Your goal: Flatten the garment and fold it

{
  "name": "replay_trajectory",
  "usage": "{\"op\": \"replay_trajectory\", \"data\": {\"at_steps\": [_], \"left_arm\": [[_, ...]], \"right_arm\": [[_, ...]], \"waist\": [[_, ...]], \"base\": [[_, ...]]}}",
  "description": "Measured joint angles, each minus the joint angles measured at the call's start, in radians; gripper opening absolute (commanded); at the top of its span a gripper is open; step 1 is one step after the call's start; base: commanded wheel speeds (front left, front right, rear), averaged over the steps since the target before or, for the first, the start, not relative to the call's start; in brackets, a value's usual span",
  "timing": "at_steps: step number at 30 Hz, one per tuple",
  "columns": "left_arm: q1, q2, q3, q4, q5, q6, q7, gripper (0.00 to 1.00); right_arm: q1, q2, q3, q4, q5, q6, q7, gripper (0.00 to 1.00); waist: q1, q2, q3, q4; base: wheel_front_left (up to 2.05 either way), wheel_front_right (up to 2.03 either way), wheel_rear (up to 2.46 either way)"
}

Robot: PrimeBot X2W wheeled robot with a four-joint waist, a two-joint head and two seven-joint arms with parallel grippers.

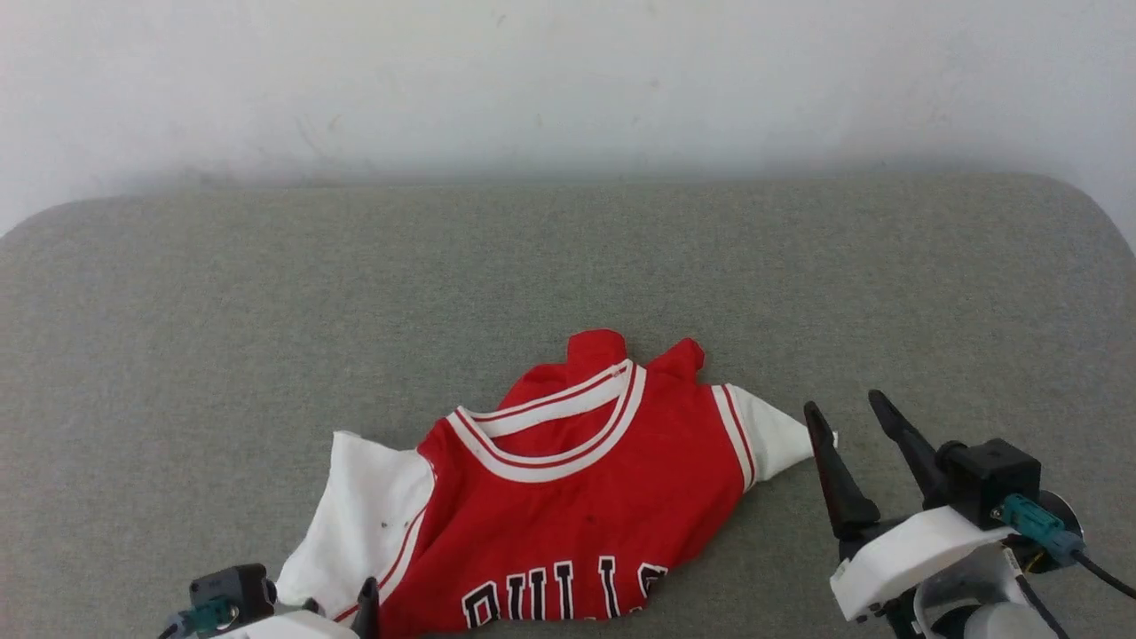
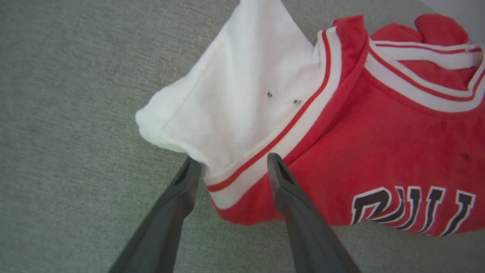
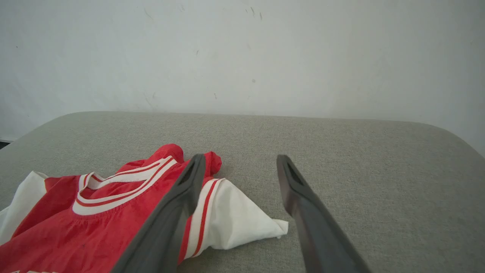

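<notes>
1. Head view: red jersey T-shirt (image 1: 577, 497) with white sleeves and black "BULLS" lettering lies crumpled at the grey fabric worktop (image 1: 568, 266)'s near edge, with open cloth beyond it up to the white wall (image 1: 568, 80).
2. Robot's left tool (image 2: 233, 161), fingers apart, straddles the left sleeve's striped seam.
3. Robot's right tool (image 1: 845, 406), fingers apart, sits just beside the right sleeve tip.

Soft matt cloth for the red jersey T-shirt (image 1: 586, 515), a few dark specks on its white sleeve (image 2: 246, 94). Coarse-woven, matt grey fabric over the padded surface (image 1: 568, 266). Smooth, matt dark plastic for the fingers (image 1: 839, 479) of the right gripper (image 1: 841, 401), faintly glossy white plastic on its wrist housing (image 1: 905, 550). Matt, scuffed wall (image 1: 568, 80).
</notes>
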Motion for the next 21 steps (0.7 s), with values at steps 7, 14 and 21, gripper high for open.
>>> {"op": "replay_trajectory", "data": {"at_steps": [7, 14, 21], "left_arm": [[0.000, 0.013, 0.043, -0.077, 0.036, 0.008, -0.114, 1.00], [-0.120, 0.161, 0.021, -0.098, 0.126, -0.094, -0.153, 1.00], [-0.300, 0.198, -0.033, 0.054, 0.115, -0.179, -0.025, 1.00]], "right_arm": [[0.000, 0.000, 0.002, -0.022, 0.000, 0.000, 0.012, 1.00], [-0.003, 0.000, 0.014, -0.034, 0.000, 0.000, 0.002, 1.00], [-0.020, 0.000, 0.029, -0.036, -0.006, 0.000, 0.003, 1.00]], "waist": [[0.0001, 0.0000, 0.003, 0.019], [0.0001, -0.0001, 0.034, 0.005], [0.0002, 0.0000, 0.068, -0.026]], "base": [[0.00, 0.00, 0.00], [0.00, 0.00, 0.00], [0.00, 0.00, 0.00]]}}
